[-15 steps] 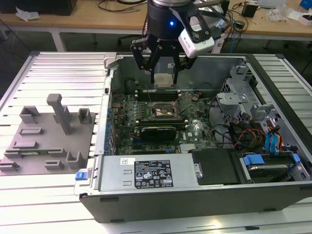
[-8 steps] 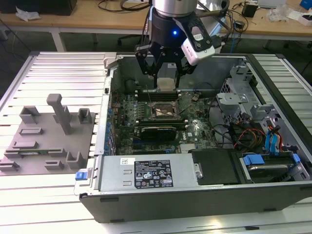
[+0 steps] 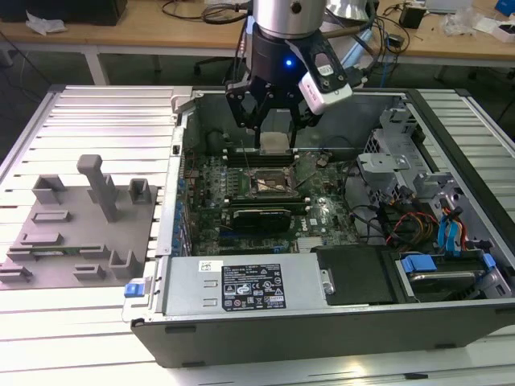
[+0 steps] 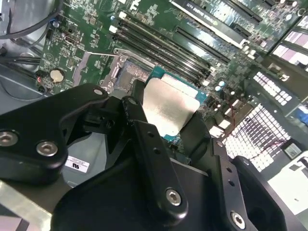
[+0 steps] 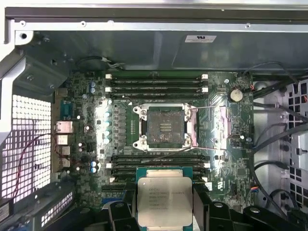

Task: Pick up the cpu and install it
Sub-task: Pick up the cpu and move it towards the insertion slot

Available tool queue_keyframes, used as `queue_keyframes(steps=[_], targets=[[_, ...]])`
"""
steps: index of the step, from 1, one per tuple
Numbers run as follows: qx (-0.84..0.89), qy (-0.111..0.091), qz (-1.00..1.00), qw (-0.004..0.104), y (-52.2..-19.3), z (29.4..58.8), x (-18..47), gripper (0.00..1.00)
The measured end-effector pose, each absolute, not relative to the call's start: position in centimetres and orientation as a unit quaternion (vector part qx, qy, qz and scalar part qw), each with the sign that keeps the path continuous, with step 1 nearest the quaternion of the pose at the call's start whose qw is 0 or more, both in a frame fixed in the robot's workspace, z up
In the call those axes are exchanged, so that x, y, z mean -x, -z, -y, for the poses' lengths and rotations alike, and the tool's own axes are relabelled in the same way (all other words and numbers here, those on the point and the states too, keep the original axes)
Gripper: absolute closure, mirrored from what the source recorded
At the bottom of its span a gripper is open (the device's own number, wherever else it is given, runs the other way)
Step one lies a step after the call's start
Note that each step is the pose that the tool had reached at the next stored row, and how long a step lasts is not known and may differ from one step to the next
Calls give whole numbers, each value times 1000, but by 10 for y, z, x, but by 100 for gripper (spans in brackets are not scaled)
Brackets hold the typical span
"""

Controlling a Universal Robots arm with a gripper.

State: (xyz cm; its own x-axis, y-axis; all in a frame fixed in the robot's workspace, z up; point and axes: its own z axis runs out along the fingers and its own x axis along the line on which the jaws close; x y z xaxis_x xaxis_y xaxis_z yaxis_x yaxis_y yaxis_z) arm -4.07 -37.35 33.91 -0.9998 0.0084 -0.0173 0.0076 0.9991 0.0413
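Note:
My gripper [image 3: 274, 143] hangs over the open computer case, shut on the cpu [image 3: 274, 144], a flat square chip with a silvery top and a green rim. The cpu [image 5: 164, 200] sits level between the black fingers [image 5: 120, 211] in the first wrist view, and the cpu [image 4: 169, 107] shows tilted in the second wrist view. The metal-framed socket [image 5: 165, 126] on the green motherboard [image 5: 91, 139] lies open and bare. In the exterior view the socket [image 3: 268, 181] is just below and in front of the held chip.
The grey fixture tray [image 3: 76, 229] with upright posts lies on the ribbed table at the exterior view's left. Inside the case are memory slots [image 5: 156, 83], a power supply [image 3: 245, 285], drive cages [image 3: 394, 165] and loose cables [image 3: 414, 221] at the right.

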Motion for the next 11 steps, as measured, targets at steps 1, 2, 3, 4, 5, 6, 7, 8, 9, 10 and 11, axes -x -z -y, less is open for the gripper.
queue_keyframes(steps=[1,2,3,4,5,6,7,8,9,10,11], targets=[[-4,-21,-1000,9,-337,372,41,45],[-4,-21,-1000,9,-336,371,41,45],[-4,-21,-1000,9,-334,369,41,45],[-4,-21,-1000,9,-332,367,41,45],[-4,-21,-1000,9,-331,366,41,45],[-4,-21,-1000,9,-329,365,41,45],[-4,-21,-1000,8,-327,364,41,45],[-4,-21,-1000,8,-326,363,40,45],[-4,-21,-1000,8,-324,362,40,45],[-4,-21,-1000,8,-323,360,40,45],[-4,-21,-1000,8,-322,359,40,45]])
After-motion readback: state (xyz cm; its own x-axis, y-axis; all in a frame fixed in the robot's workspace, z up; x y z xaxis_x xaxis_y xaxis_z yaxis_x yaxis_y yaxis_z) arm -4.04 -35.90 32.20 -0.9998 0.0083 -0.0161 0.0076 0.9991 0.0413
